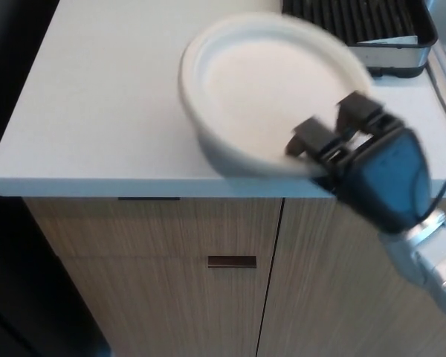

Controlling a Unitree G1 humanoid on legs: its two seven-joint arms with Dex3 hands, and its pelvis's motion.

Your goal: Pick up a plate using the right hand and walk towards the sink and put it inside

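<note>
The right hand (364, 160) has the plate (264, 85) by its near right edge, two black fingers (320, 137) lying over the rim on top and closed down on it. The plate is white and round, blurred with motion, and it sits tilted, its near side looking raised off the counter (97, 111) rather than flat on it. It hangs over the counter's front right part, its far rim reaching up toward the rack (372, 26) at the top right and overlapping the rack's near edge in the picture. The thumb is hidden under the plate, so I cannot see how it presses from below. The hand's black shell comes in from the lower right, with the silver wrist (427, 256) behind it and a dark cable curving off at the right edge. Below the counter's front edge stand wood-grain cabinet doors (156, 275), with a small dark handle (231, 261) set in the left one. The left hand does not show anywhere.
</note>
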